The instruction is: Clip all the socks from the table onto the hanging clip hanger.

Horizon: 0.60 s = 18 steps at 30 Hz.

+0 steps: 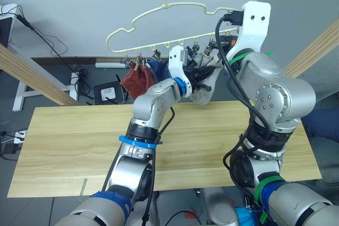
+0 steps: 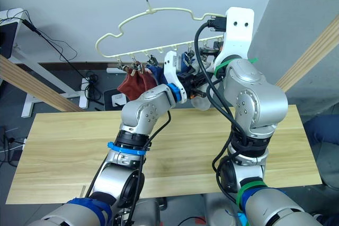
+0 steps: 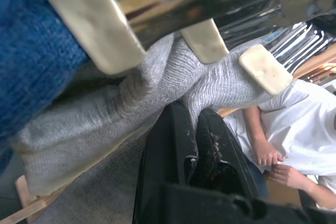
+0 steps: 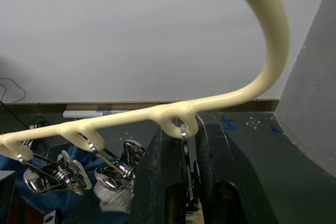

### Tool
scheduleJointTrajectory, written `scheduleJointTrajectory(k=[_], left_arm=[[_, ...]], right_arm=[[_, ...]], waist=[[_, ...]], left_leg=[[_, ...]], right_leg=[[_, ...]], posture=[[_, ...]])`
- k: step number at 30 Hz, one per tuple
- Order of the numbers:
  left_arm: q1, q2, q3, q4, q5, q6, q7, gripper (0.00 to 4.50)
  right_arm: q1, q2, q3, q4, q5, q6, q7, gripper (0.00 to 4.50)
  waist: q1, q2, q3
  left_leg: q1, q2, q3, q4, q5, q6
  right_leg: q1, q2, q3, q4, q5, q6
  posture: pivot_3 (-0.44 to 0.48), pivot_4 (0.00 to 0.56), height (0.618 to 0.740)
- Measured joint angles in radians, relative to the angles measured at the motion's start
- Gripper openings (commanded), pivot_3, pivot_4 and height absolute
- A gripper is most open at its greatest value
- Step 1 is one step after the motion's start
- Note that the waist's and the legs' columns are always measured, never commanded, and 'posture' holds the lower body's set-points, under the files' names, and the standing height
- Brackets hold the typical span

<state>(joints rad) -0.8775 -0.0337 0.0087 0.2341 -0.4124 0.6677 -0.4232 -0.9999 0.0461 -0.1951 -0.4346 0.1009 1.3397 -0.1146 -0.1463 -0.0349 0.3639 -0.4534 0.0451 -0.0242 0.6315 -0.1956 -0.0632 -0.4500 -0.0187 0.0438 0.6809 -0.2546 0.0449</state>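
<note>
Socks (image 1: 139, 79) hang from the clip hanger (image 1: 159, 17) above the table (image 1: 74, 146).

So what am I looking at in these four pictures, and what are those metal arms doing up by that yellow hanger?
It's a two-armed robot. Two pictures come from cameras in its head, looking down over the arms; the other two sit on its wrists.

It is pegging socks onto the clip hanger above the wooden table. Rust red socks and a blue sock already hang there.

The left tool pinches a light grey sock beside the clips. The right tool is closed around one metal clip under the hanger's bar. A person in a white shirt sits beyond.
</note>
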Motion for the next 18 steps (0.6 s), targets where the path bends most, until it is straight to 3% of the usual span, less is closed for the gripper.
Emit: scheduleJointTrajectory(k=[5,12,13,18], left_arm=[[0.0,0.0,0.001,0.0,0.0,0.0,-0.001,0.0],[0.0,-0.001,0.003,0.0,-0.002,0.0,-0.001,0.0],[0.0,-0.002,0.006,0.0,-0.005,0.002,-0.001,0.55],[0.0,0.006,-0.001,-0.008,-0.009,0.021,-0.006,2.0]], right_arm=[[0.0,0.0,-0.01,0.0,-0.001,0.0,-0.002,2.73],[0.0,0.008,-0.01,0.0,0.0,0.001,-0.002,2.73],[0.0,0.008,-0.011,0.0,0.0,0.002,0.0,2.77],[0.0,0.013,-0.021,-0.013,0.01,0.028,0.013,2.77]], waist=[[-0.002,0.0,0.0],[-0.003,0.0,0.0],[-0.003,0.0,0.0],[-0.003,0.0,0.0]], left_leg=[[0.0,0.0,0.0,0.0,0.0,0.0],[0.0,0.0,0.0,0.0,0.0,0.0],[0.0,0.0,0.0,0.0,0.0,0.0],[0.0,0.0,0.0,0.0,0.0,0.0]], right_leg=[[0.0,0.0,0.0,0.0,0.0,0.0],[0.0,0.0,0.0,0.0,0.0,0.0],[0.0,0.0,0.0,0.0,0.0,0.0],[0.0,0.0,0.0,0.0,0.0,0.0]], posture=[[-0.306,0.345,0.74],[-0.306,0.345,0.74],[-0.306,0.345,0.74],[-0.31,0.346,0.74]])
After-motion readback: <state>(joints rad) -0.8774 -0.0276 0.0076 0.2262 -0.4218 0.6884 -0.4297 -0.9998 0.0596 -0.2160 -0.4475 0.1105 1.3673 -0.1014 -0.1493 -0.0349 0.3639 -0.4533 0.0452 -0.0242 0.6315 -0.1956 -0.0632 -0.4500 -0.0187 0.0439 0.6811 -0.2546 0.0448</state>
